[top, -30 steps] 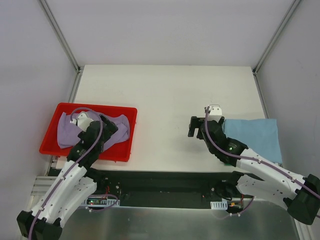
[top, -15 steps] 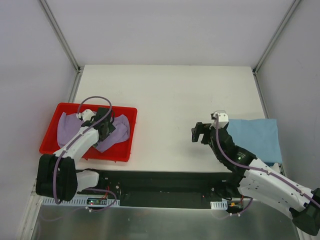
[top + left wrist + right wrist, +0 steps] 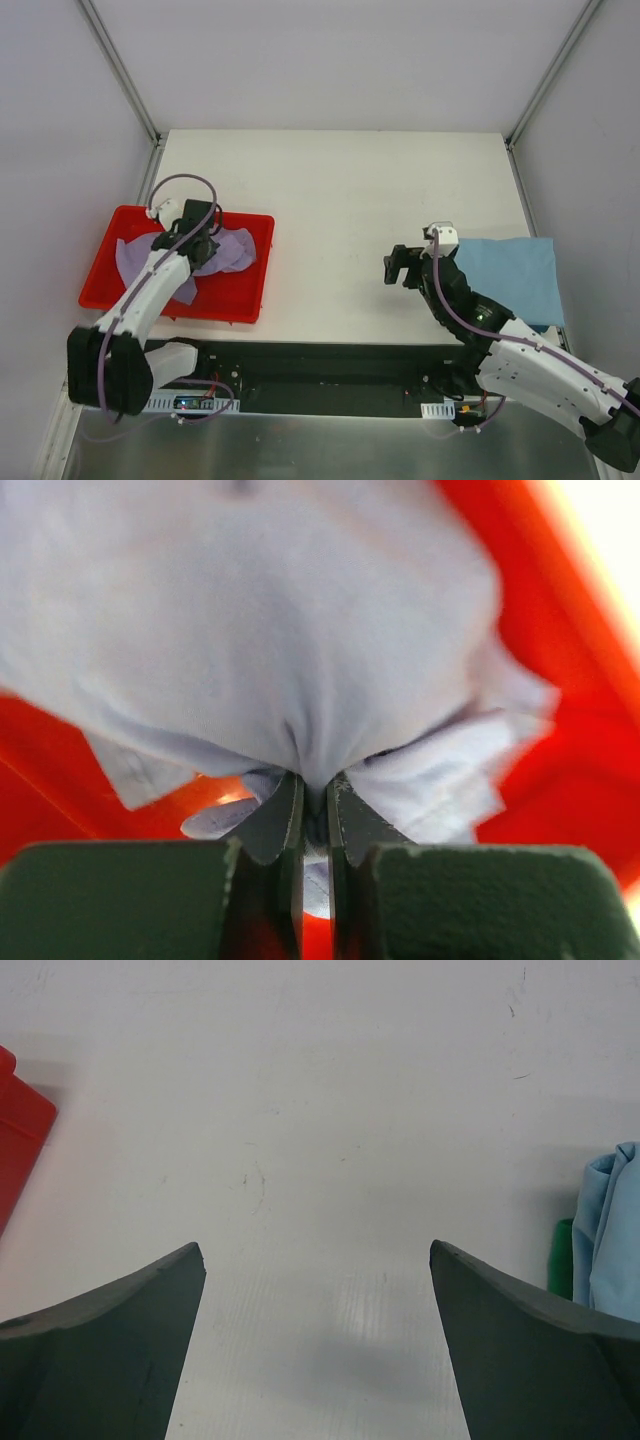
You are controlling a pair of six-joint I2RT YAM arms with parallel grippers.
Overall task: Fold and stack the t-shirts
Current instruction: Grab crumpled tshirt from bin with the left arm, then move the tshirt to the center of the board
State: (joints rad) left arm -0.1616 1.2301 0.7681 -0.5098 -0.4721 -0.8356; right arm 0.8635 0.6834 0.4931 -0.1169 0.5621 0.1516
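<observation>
A lavender t-shirt (image 3: 232,250) lies crumpled in the red tray (image 3: 100,270) at the left. My left gripper (image 3: 198,232) is shut on a pinch of that shirt (image 3: 300,660), and the cloth bunches up between the fingers (image 3: 275,815). A folded light blue t-shirt (image 3: 510,275) rests at the right table edge, with a sliver of dark green cloth (image 3: 562,1258) under its edge (image 3: 610,1220). My right gripper (image 3: 400,266) hovers open over bare table just left of the blue shirt, with nothing between its fingers (image 3: 120,1330).
The red tray's corner (image 3: 20,1130) shows at the left of the right wrist view. White table (image 3: 330,200) stretches between the tray and the blue shirt. Metal frame posts (image 3: 125,80) rise at the table's far corners.
My left gripper reached forward into the tray and closed on the lavender shirt, bunching the cloth. The right gripper shifted slightly toward me and has since held still, open.
</observation>
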